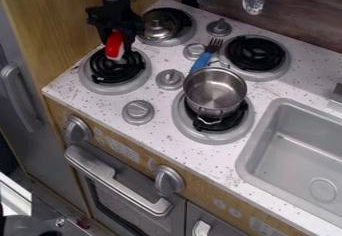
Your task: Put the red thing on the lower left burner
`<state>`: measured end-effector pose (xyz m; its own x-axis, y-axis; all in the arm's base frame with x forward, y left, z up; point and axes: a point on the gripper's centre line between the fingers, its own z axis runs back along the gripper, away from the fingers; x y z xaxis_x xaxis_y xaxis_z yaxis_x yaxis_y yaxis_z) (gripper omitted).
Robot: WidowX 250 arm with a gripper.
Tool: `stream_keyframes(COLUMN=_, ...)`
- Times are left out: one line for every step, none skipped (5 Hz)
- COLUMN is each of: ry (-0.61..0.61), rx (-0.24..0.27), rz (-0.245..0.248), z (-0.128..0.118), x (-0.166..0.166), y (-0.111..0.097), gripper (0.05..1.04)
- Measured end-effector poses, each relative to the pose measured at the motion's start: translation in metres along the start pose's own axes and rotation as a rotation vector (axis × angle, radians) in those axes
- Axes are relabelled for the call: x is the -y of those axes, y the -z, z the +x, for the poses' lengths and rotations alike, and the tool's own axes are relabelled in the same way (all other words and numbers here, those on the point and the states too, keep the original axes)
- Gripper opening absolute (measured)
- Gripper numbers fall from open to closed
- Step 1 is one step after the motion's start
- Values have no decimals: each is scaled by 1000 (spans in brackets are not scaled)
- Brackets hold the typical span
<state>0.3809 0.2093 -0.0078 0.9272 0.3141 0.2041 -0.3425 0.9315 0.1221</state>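
The black gripper (116, 34) hangs down at the upper left, over the lower left burner. It is shut on the red thing (115, 44), which has a pale lower end and sits between the two fingers. Below it lies the lower left burner (119, 69), a black coil in a grey ring. The red thing covers part of the coil's rear in this view; whether it touches the coil I cannot tell.
A metal pot (159, 27) lid lies on the rear left burner, close to the gripper. A steel pot (215, 91) and a blue-handled fork (204, 57) are to the right, with a sink (267, 130) beyond.
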Motion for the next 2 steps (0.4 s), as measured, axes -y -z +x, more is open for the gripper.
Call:
stream_keyframes(ry=-16, rx=-33, rz=-11, z=5, x=-4, y=16, gripper=582)
stream_keyframes(ry=-20, rx=-64, rz=-19, z=3, x=-4, y=22, gripper=657)
